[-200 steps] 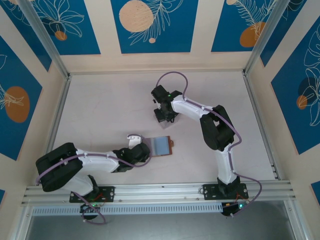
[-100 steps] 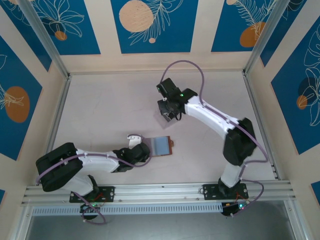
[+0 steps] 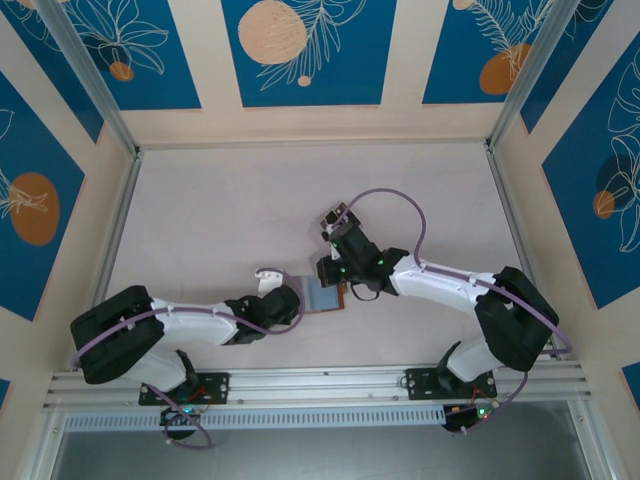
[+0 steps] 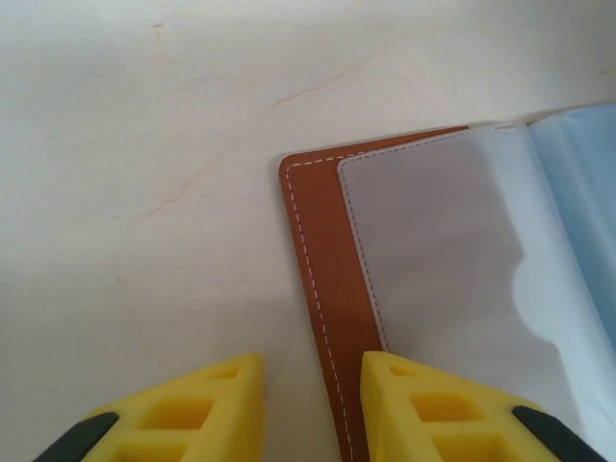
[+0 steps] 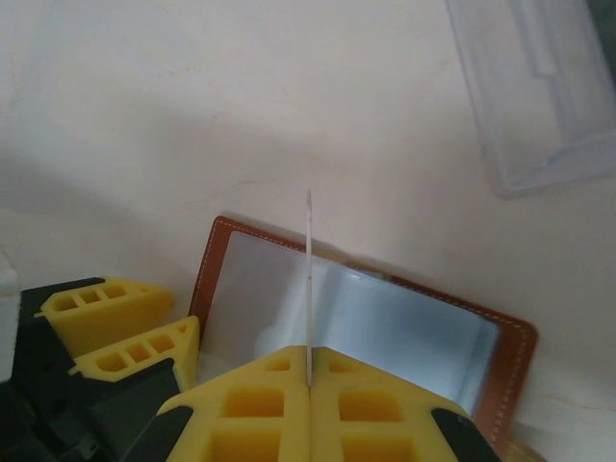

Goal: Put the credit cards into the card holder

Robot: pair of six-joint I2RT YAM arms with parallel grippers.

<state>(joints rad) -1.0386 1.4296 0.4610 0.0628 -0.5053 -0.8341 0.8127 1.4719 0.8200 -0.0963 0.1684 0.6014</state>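
The card holder (image 3: 326, 295) lies open and flat on the surface (image 3: 200, 220), pale pockets up, its stitched brown border (image 4: 322, 289) showing all round; bare surface runs wide beyond its far edge and to its left. The left gripper (image 4: 310, 375) sits at the holder's left edge, jaws narrowly apart, one fingertip (image 4: 404, 385) over the brown border and the other on the surface beside it. The right gripper (image 5: 308, 371) hangs above the holder, jaws closed on a credit card (image 5: 309, 269) held upright and seen edge-on, its free end over the holder's far edge; a clear plastic stand (image 5: 544, 87) lies well apart from the holder. A second ago the right gripper (image 3: 335, 268) was far beyond the holder; now it has swung in over it; the left arm and the holder have not shifted.
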